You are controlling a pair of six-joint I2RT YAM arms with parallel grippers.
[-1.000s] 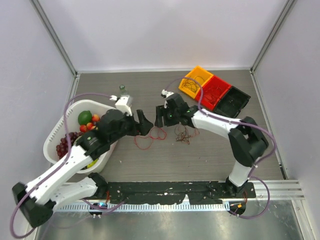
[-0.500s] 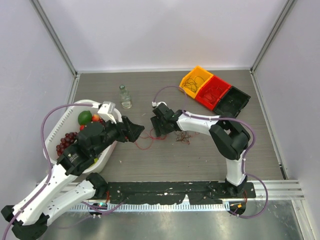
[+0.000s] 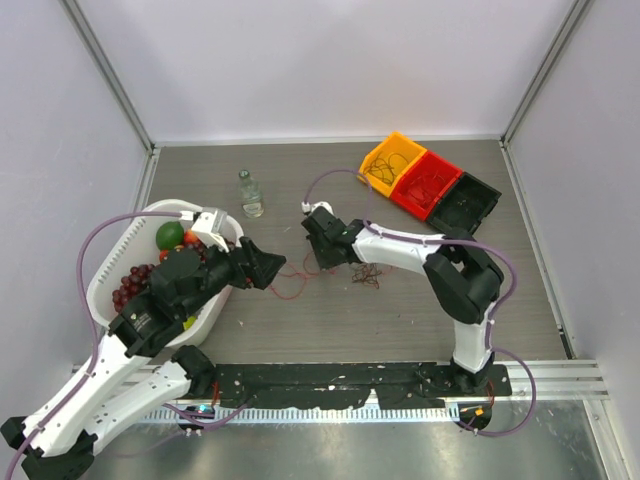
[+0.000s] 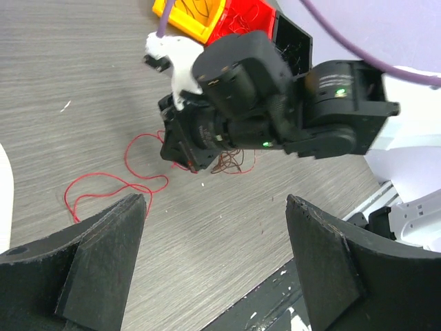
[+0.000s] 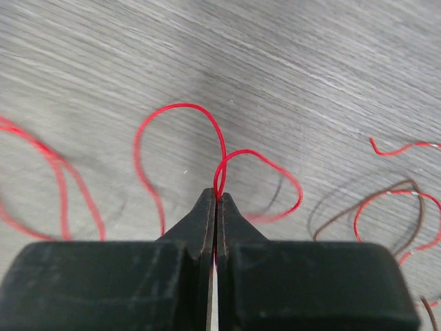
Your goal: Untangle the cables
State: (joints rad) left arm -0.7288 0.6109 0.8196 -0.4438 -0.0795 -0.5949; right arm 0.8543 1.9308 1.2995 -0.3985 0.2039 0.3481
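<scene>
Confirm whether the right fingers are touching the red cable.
Touching. In the right wrist view the fingers of the right gripper are shut, pinching the red cable between their tips.

One camera hangs high at the near side, overlooking the whole bench. The left wrist camera looks rightward from nearer. The right wrist's sits close over the red cable, which all three share.

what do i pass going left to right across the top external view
white fruit basket → glass bottle → red cable → brown cable tangle → yellow bin → red bin → black bin
</scene>
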